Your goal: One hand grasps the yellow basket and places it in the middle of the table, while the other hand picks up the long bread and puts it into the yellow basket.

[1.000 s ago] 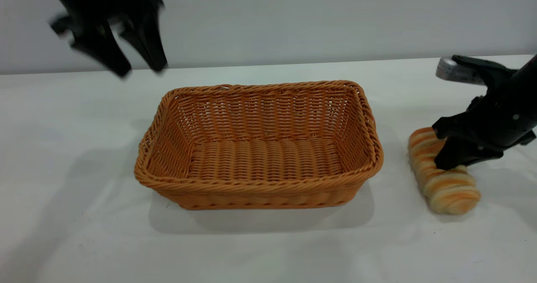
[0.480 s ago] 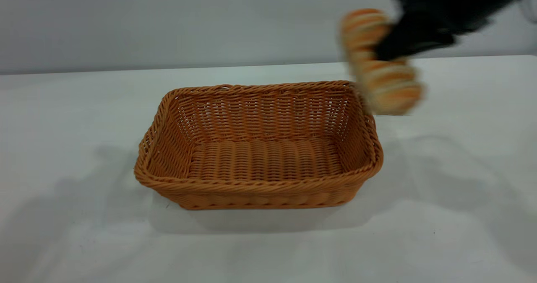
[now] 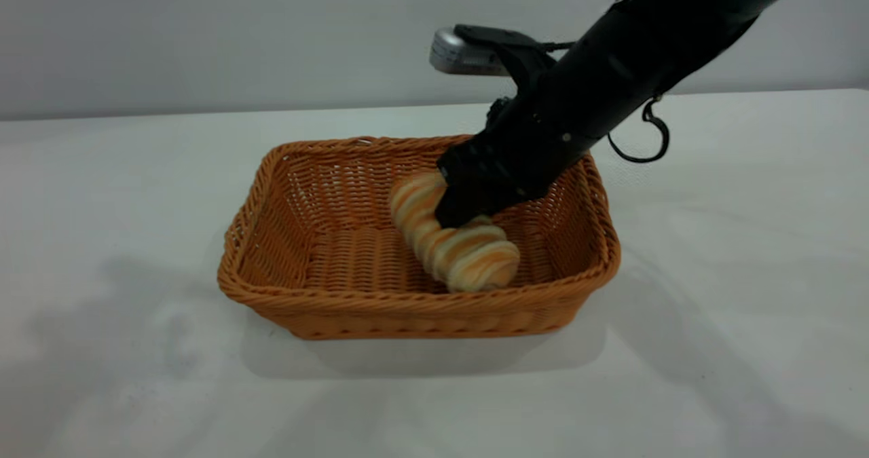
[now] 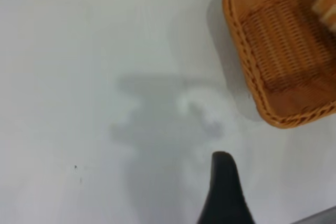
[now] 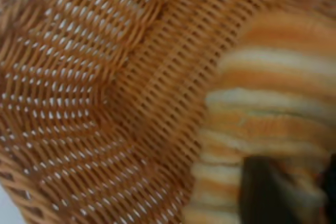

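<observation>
The yellow basket (image 3: 326, 241) stands in the middle of the white table (image 3: 102, 193). My right gripper (image 3: 453, 215), on the bulky black arm with the silver-grey box (image 3: 451, 52), reaches down into the basket and is opening around the long bread (image 3: 468, 258). The bread lies slanted low inside the basket, right of centre. The right wrist view shows the striped bread (image 5: 273, 103) between the dark fingers (image 5: 262, 192) against the woven wall (image 5: 105, 77). My left gripper (image 4: 261, 184) is out of the exterior view. It hovers open and empty over bare table beside the basket's end (image 4: 283, 51); only one finger (image 4: 223, 182) shows.
A curled black cable (image 3: 645, 139) hangs from the right arm over the basket's right rim. A grey wall runs behind the table's far edge (image 3: 204, 113). White tabletop lies on all sides of the basket.
The right gripper lifted the bread from the table at the right, carried it left over the rim and lowered it into the basket. The left gripper left the exterior view.
</observation>
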Controlling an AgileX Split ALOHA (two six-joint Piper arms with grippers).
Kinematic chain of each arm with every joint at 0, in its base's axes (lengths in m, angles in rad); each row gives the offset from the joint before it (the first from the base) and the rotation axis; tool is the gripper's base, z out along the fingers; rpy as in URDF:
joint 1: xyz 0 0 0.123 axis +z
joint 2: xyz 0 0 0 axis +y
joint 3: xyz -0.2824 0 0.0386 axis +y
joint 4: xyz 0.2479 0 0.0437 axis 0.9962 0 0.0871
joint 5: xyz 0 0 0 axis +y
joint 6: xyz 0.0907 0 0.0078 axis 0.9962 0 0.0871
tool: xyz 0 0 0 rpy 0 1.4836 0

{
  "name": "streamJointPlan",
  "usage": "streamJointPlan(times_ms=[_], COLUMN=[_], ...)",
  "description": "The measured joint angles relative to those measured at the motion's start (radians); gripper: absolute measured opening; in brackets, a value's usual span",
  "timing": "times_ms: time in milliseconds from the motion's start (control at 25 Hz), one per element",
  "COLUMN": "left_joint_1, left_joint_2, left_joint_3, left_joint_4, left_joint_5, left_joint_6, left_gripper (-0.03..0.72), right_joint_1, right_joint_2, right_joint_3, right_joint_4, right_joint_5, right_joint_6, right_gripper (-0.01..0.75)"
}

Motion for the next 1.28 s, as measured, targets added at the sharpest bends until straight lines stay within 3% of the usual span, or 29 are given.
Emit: streamJointPlan(times_ms=[80,160,400,480,720,1040,1280], left_joint_1=[0.0,0.0,0.0,0.0,0.0,0.0,0.0], left_joint_2=[-0.022,-0.052,-0.231,-0.309,-0.509,-0.763,-0.934], left_joint_3=[0.032,0.078,0.273,0.357,0.595,0.91,1.024], left_joint_4=[0.002,0.004,0.004,0.004,0.005,0.005,0.005], left_joint_5=[0.0,0.0,0.0,0.0,0.0,-0.012,-0.061], left_joint_6=[-0.001,-0.001,-0.014,-0.015,-0.016,-0.017,-0.021], left_gripper=[0.58,0.58,0.58,0.58,0.58,0.578,0.578], right_joint_1=[-0.014,-0.04,-0.142,-0.146,-0.147,-0.147,-0.147], right_joint_2=[-0.022,-0.078,-0.337,-0.42,-0.711,-1.154,-1.477], right_joint_3=[-0.007,-0.007,-0.009,-0.008,0.123,0.556,0.809], right_joint_4=[-0.029,-0.107,-0.451,-0.549,-0.709,-0.912,-1.076], right_joint_5=[0.056,0.158,0.605,0.674,0.709,0.726,0.638], right_joint_6=[0.017,0.074,0.393,0.471,0.634,0.824,1.0], right_gripper=[0.474,0.543,0.577,0.577,0.577,0.577,0.577])
